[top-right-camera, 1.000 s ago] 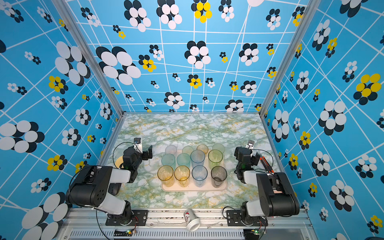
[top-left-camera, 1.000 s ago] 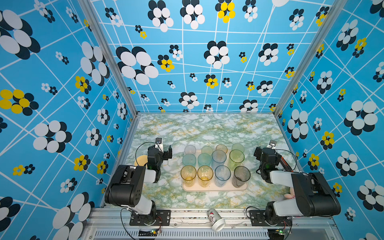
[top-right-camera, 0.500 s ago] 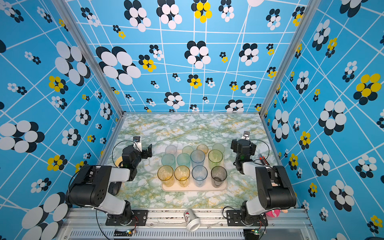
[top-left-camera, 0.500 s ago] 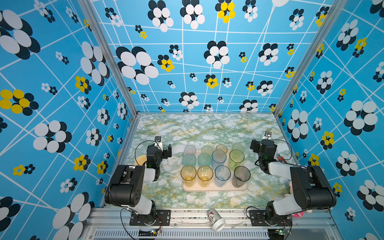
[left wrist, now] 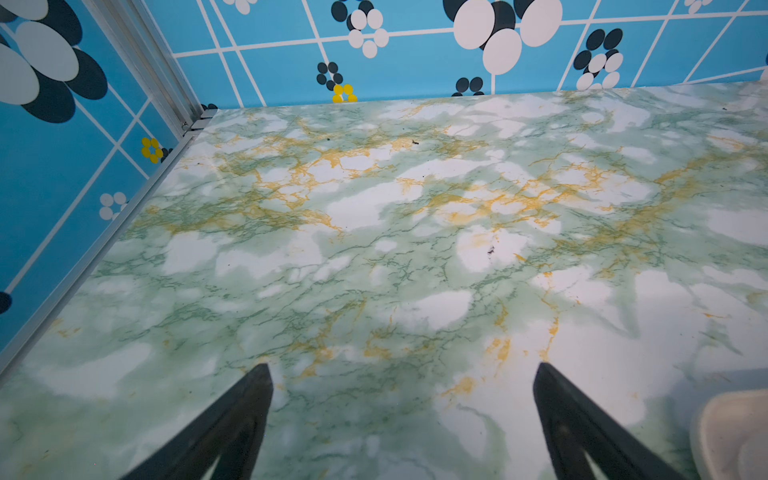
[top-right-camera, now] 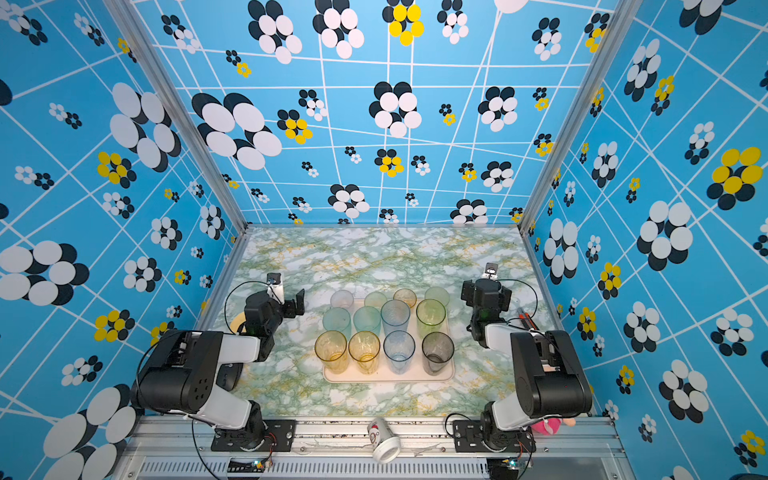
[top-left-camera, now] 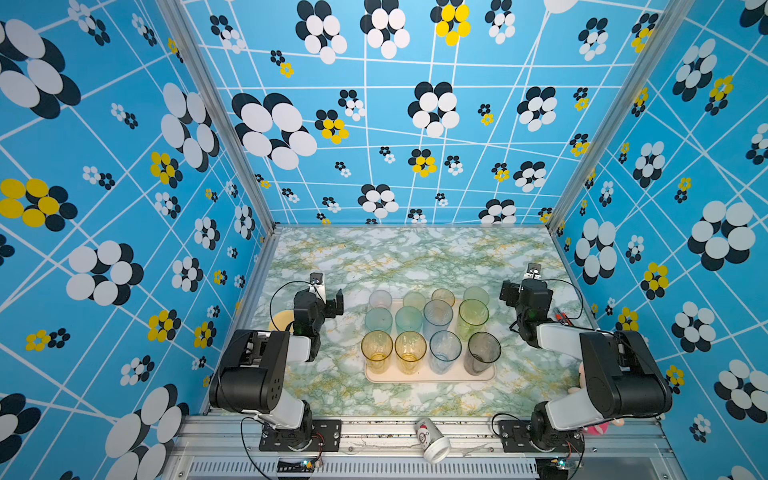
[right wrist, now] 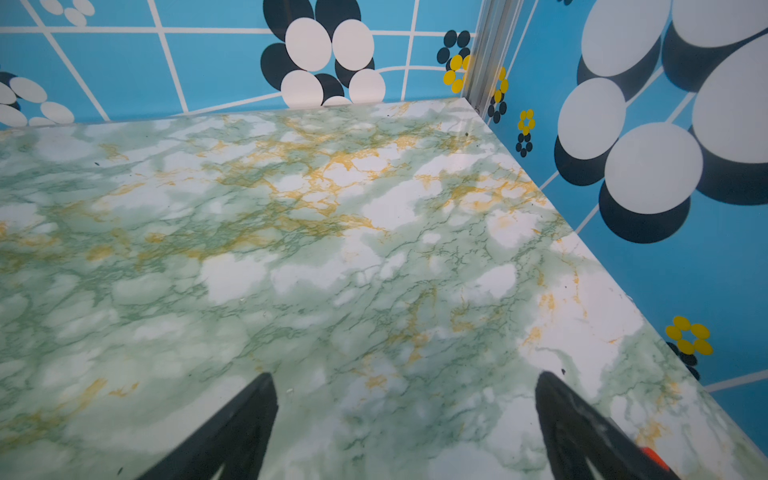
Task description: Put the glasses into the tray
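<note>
paper cup [top-left-camera: 432,436] lies tipped on the front rail, not a task item. past it the tray [top-left-camera: 432,377] carries the glasses [top-left-camera: 409,351] in three rows, all upright, long axis vertical, mouths up. far-left one may sit off the rim, cant tell. left gripper [left wrist: 403,370] and right gripper [right wrist: 405,378] flank the far rows, both spread wide and empty over bare table [left wrist: 374,208]. glasses lie inboard of each; left arm nearer that doubtful glass. looks about done.

Paper cup [top-left-camera: 432,437] lies on the front rail [top-left-camera: 374,432]; yellow dish [top-left-camera: 280,320] sits at left.
</note>
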